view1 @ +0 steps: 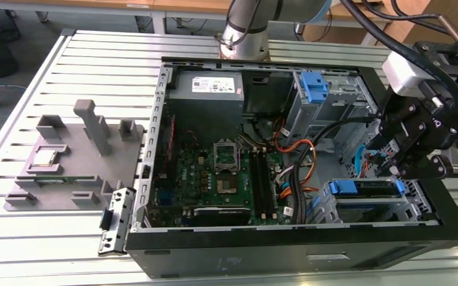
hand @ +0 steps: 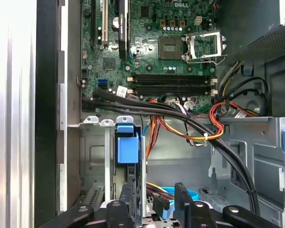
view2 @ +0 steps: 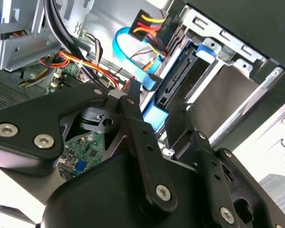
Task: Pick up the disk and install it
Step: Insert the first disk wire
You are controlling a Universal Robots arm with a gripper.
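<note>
The disk [view1: 364, 188] sits in the lower drive cage at the open computer case's corner, on the exterior view's right, with its blue carrier rails showing. In the first wrist view the disk [hand: 126, 149] stands edge-on in the bay under its blue tab. The second wrist view shows the disk [view2: 178, 78] slotted between the metal bay walls, with a blue cable beside it. My gripper [view1: 400, 164] hovers just above the cage, apart from the disk. Both wrist views show the gripper [hand: 153, 194] [view2: 156, 107] open, with nothing between its fingers.
The case [view1: 293, 244] lies open on a slatted metal table [view1: 46, 238]. Inside are the motherboard [view1: 221, 179], a grey power-supply box [view1: 205, 86], loose orange and black cables [view1: 300, 149] and an upper cage with a blue latch [view1: 312, 89]. A grey fixture block [view1: 70, 161] stands on the exterior view's left.
</note>
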